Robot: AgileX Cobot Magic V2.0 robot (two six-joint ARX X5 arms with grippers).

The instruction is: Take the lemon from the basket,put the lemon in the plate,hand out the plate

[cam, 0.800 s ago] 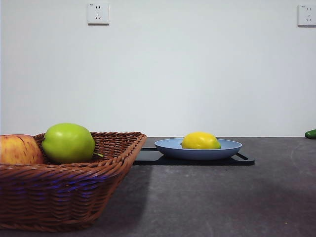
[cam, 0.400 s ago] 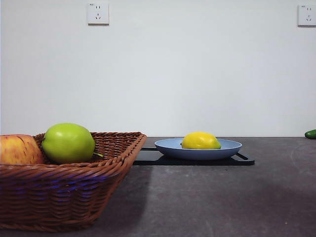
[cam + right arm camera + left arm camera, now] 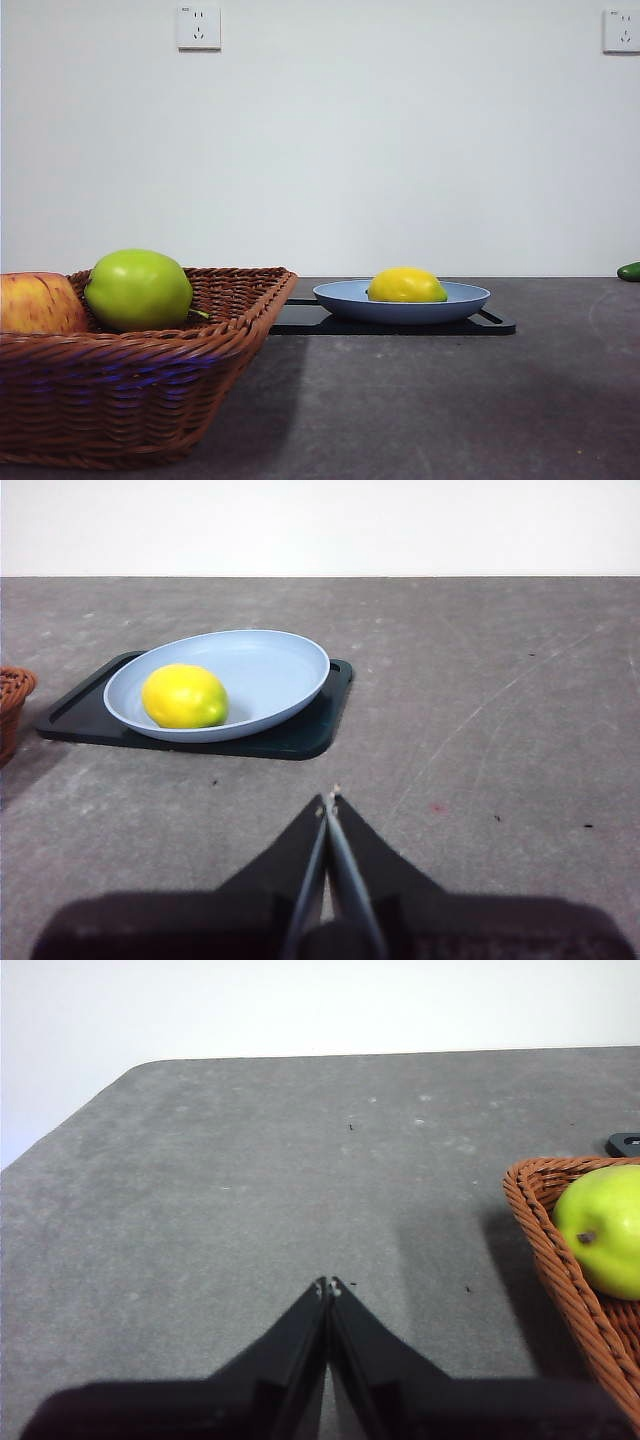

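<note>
Looks like a lab/test bench mocked up as a kitchen scene, not a real home. Bare white wall [image 3: 400, 150] with two wall sockets, one [image 3: 198, 27] upper left, one [image 3: 621, 30] at the right edge. Plain grey speckled tabletop [image 3: 450, 400], scuffed. Only staged props on it: wicker basket [image 3: 130, 390] of fruit, blue plate [image 3: 400, 300] on a black tray [image 3: 400, 325]. No cabinets, sink or appliances in view
</note>
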